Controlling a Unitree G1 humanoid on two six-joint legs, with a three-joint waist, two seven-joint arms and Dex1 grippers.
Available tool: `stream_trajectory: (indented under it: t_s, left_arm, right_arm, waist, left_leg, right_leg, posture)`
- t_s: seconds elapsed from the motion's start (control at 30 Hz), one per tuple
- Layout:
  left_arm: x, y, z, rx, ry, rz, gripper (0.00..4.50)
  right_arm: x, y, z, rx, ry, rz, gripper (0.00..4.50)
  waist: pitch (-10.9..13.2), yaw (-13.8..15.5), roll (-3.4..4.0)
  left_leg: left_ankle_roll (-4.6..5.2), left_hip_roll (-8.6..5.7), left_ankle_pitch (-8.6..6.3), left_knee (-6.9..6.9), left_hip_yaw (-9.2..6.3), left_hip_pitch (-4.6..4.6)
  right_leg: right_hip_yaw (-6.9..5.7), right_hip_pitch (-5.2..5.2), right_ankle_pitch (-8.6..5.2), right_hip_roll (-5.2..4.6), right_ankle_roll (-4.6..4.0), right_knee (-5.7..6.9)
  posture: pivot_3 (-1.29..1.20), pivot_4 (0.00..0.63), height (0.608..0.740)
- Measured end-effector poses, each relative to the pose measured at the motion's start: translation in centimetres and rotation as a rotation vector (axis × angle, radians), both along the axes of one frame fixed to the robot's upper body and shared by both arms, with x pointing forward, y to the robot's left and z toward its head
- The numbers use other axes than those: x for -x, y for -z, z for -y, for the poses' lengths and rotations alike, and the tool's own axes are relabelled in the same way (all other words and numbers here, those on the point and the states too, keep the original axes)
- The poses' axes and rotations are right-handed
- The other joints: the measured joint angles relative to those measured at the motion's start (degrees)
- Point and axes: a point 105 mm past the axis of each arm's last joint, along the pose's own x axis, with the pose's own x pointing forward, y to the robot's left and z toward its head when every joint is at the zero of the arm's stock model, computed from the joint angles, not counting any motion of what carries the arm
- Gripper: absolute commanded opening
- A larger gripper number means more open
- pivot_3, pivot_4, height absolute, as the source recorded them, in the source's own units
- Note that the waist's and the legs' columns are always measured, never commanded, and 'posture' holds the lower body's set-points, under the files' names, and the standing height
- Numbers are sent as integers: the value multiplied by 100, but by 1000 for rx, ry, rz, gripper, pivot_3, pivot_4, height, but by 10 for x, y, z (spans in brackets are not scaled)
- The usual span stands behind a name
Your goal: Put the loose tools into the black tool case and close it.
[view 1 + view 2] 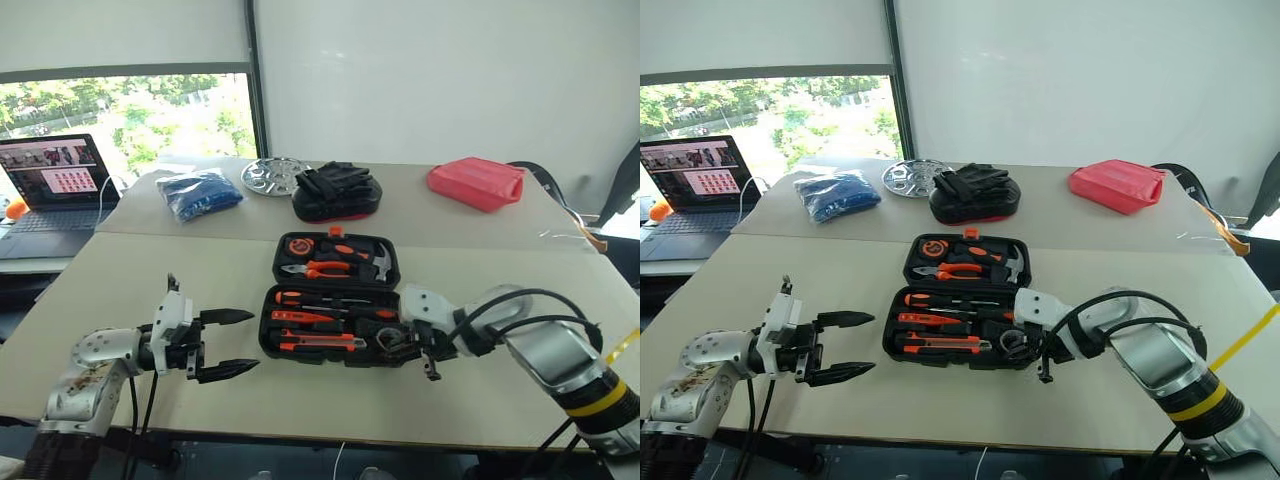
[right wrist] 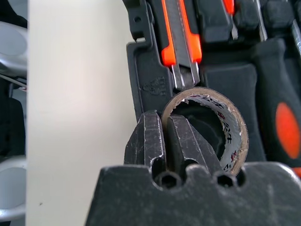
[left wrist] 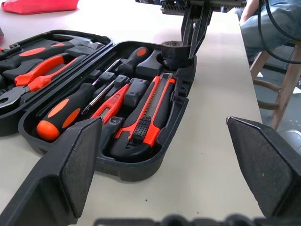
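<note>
The black tool case [image 1: 268, 340] lies open on the near table, its lid half on the far side. In its near half lie a long screwdriver [image 3: 63, 110], a short screwdriver [image 3: 136, 54], the tester pen [image 3: 110, 101] and the utility knife [image 1: 320, 344]. At the case's right end my right gripper [image 2: 162, 120] is shut on the wall of the black tape roll [image 2: 235, 127], one finger inside the ring and one outside. I cannot tell whether the roll rests in its slot. My left gripper [image 1: 254, 341] is open and empty, left of the case and pointing at it.
Pliers [image 1: 325, 268] and a hammer [image 1: 380, 262] sit in the lid half. On the far table are a black pouch with a red rim [image 1: 336, 195], a red bag [image 1: 477, 183], a blue bag [image 1: 200, 190], a metal plate [image 1: 272, 176] and a laptop [image 1: 55, 190]. A person [image 3: 277, 28] sits beside the table.
</note>
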Motion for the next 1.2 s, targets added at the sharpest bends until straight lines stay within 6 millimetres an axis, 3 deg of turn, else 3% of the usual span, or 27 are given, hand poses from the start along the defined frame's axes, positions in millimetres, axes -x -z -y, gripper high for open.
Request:
stream_trajectory:
  t_s: [0.03,0.07,0.3,0.4,0.5,0.6,0.7,0.77,0.8,0.83,0.97,1.2]
  left_arm:
    - [0,0,0,0,0,0,4500]
    - [0,0,0,0,0,-1,4500]
    - [-1,1,-1,-3,-18,0,4500]
    - [-7,2,-5,-9,-83,3,4500]
    - [-17,4,-16,-7,-186,-15,4500]
    - [-29,12,-29,-29,-309,-45,3833]
    - [-47,19,-40,-33,-450,-73,2723]
    - [-59,18,-37,-15,-504,-70,2136]
    - [-64,16,-35,-7,-515,-66,1751]
    - [-68,16,-32,-14,-528,-65,1415]
    - [-87,24,-23,-31,-603,-84,26]
    - [-101,32,2,-71,-585,-104,26]
  right_arm:
    - [-2,1,1,8,8,1,17]
    - [-2,3,2,15,11,2,781]
    - [-9,-10,5,-16,19,64,2943]
    - [-5,-36,9,-176,18,57,2943]
    - [-7,-52,34,-260,69,111,2943]
    - [-18,-40,60,-268,179,140,2263]
    - [-37,-17,84,-226,300,225,1156]
    - [-50,-7,88,-230,348,303,627]
    - [-55,-5,89,-233,362,328,155]
    - [-60,-2,89,-228,372,364,4]
    - [-80,6,90,-226,417,478,0]
    - [-89,18,57,-269,363,489,0]
  waist:
    - [0,1,0]
    - [0,2,0]
    - [0,14,-1]
    - [1,15,-2]
    - [0,33,-3]
    - [-1,17,-6]
    - [-1,9,-5]
    - [-1,-22,-5]
    - [-1,-25,-5]
    - [-1,-31,-5]
    - [-1,-27,-5]
    - [-1,-27,-4]
  left_leg:
    - [0,0,0,0,-1,0]
    - [0,-1,0,0,-1,-1]
    - [0,-2,0,0,-1,-5]
    - [0,-1,0,-1,-4,-4]
    - [0,-2,0,0,-6,-2]
    - [0,-2,0,1,-3,3]
    - [-1,-4,3,1,-2,4]
    - [-2,-3,5,1,0,6]
    - [-3,-4,5,1,0,5]
    - [-4,-5,6,0,0,2]
    - [-6,-7,7,0,0,3]
    - [-7,-8,8,0,-1,4]
  right_leg:
    - [-1,0,0,0,0,0]
    - [-1,0,0,-1,0,0]
    - [-2,-2,0,-2,0,-4]
    - [-3,1,0,-2,0,-2]
    - [-6,7,0,-4,1,-6]
    - [-4,9,1,-3,2,-2]
    - [-2,5,4,-2,-1,3]
    - [2,4,7,0,-3,7]
    - [2,2,7,1,-3,9]
    - [4,-2,8,0,-3,9]
    - [5,-3,8,-2,-3,19]
    - [7,-6,8,-2,-3,36]
  posture:
    - [0,150,740]
    - [0,150,740]
    - [0,150,740]
    - [0,150,740]
    - [0,150,740]
    - [0,150,740]
    - [0,150,740]
    - [0,150,740]
    - [0,150,740]
    - [0,150,740]
    - [0,150,740]
    - [0,150,740]
